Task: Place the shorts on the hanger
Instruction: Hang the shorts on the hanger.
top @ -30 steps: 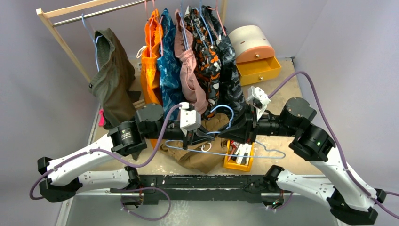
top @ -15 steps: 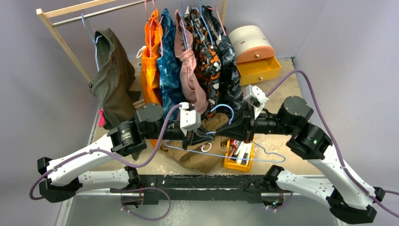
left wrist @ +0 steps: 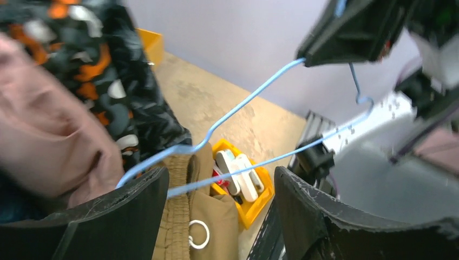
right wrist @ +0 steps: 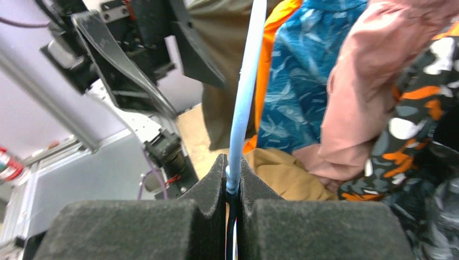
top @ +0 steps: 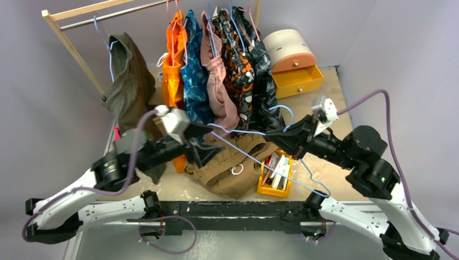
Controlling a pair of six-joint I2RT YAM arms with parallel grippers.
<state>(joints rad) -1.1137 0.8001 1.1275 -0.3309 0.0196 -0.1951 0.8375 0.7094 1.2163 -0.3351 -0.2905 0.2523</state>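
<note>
Inspection finding: the right gripper (right wrist: 233,187) was found clamped on the wire of the hanger (right wrist: 247,81) near its hook, with the frame held tilted in the air. The jaws of the left gripper (left wrist: 219,181) stood apart by the frame's far corner; whether the wire was touched could not be told. The shorts (top: 219,176) lay crumpled on the table (top: 325,108) beneath the hanger, just beside the yellow tray (top: 262,190), and were not yet hung.

It was judged that the shorts were next to be fetched. It was recommended that the hanger be held steady, clear of the hung garments (top: 216,70). The waistband (top: 224,161) was to be gripped at one side, away from the drawstring (top: 236,169), so that one hanger arm could be threaded through.
</note>
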